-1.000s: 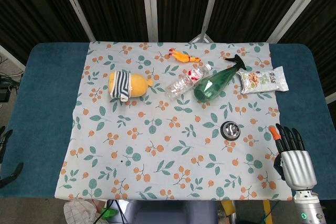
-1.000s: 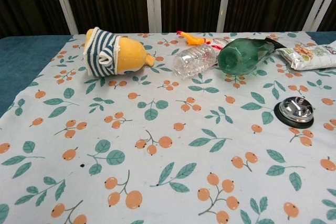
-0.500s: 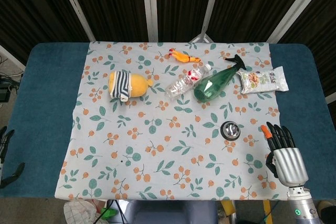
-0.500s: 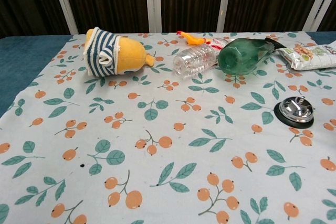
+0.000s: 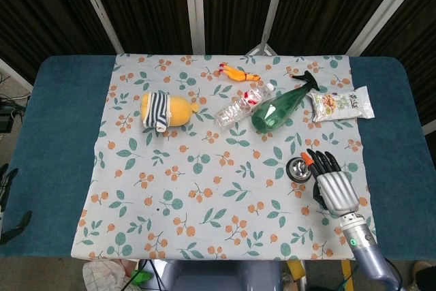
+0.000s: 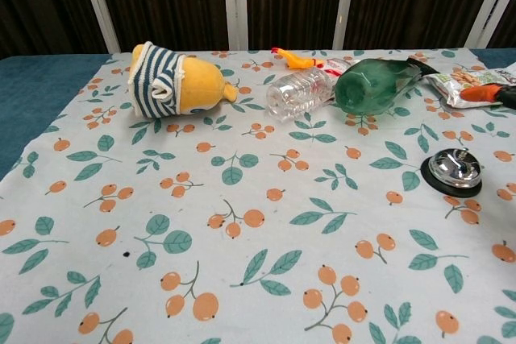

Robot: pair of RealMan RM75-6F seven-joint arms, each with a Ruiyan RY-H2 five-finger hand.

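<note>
We log our right hand (image 5: 332,183), fingers spread and holding nothing, just beside the round chrome call bell (image 5: 298,167) on the floral-clothed worktop (image 5: 204,195)

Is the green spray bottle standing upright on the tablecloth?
No, the green spray bottle lies on its side on the tablecloth, beside the clear plastic bottle.

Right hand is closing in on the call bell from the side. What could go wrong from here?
Two risks, both judgement calls. The right hand sits beside the bell with spread fingers, so a sideways approach may push the bell across the tablecloth instead of pressing it. Also, in the chest view only fingertips show at the frame edge, so height over the bell is hard to judge. The green spray bottle lies just beyond; overshooting might roll it.
</note>
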